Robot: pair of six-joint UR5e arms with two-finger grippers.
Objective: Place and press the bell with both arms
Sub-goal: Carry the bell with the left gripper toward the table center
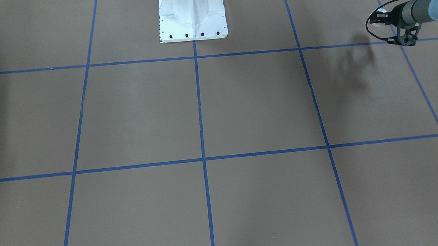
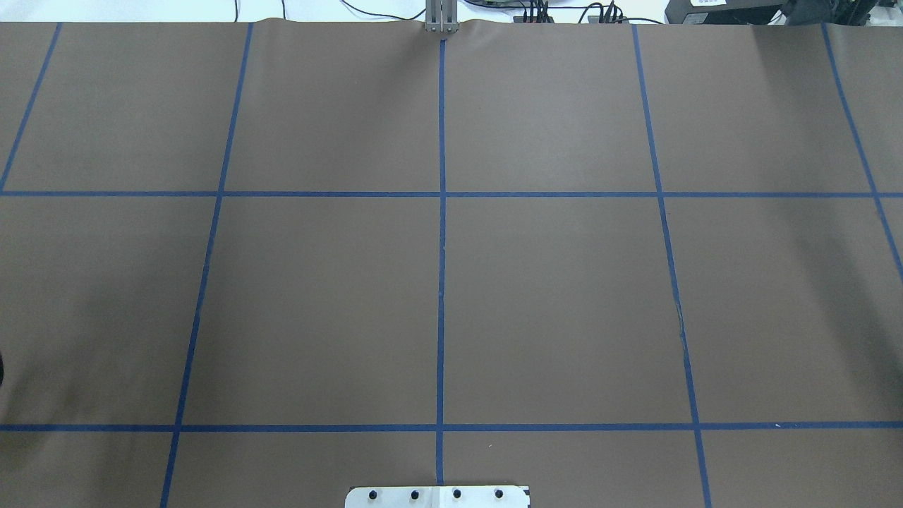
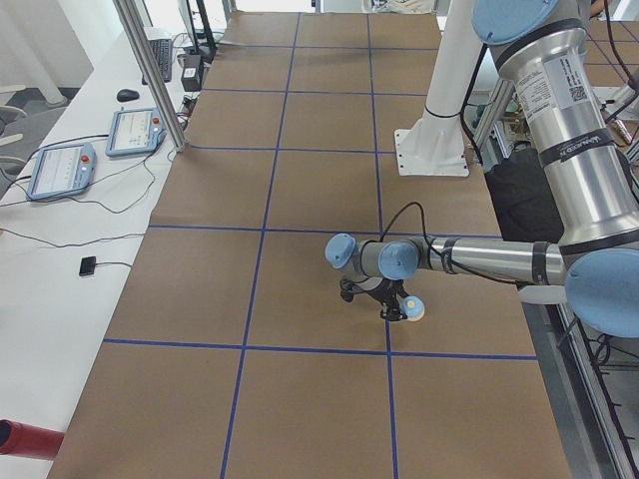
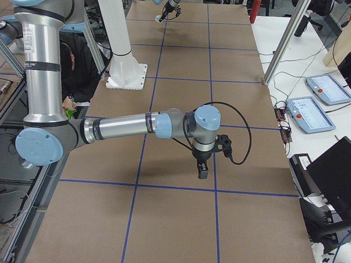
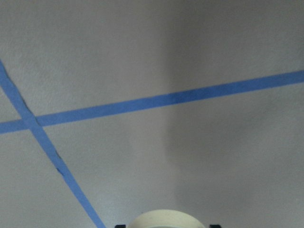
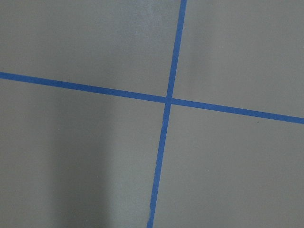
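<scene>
My left gripper [image 1: 380, 16] hangs above the brown table at its left end and is shut on the bell [image 1: 379, 12], a small light-blue dome with a cream base. In the exterior left view the bell [image 3: 412, 309] sits in the near arm's gripper [image 3: 397, 305], just above the mat. The left wrist view shows only the bell's cream rim [image 5: 166, 219] at the bottom edge. My right gripper [image 4: 202, 171] shows only in the exterior right view, pointing down over a blue tape line; I cannot tell whether it is open or shut. Neither arm shows in the overhead view.
The white bolted pedestal [image 1: 192, 20] stands at the robot's side of the table. Blue tape lines [image 2: 441, 282] divide the brown mat into squares. Metal posts [image 3: 150, 75], tablets [image 3: 60, 168] and a red cylinder [image 3: 25, 437] are off the mat. A person [image 4: 77, 66] sits behind the pedestal.
</scene>
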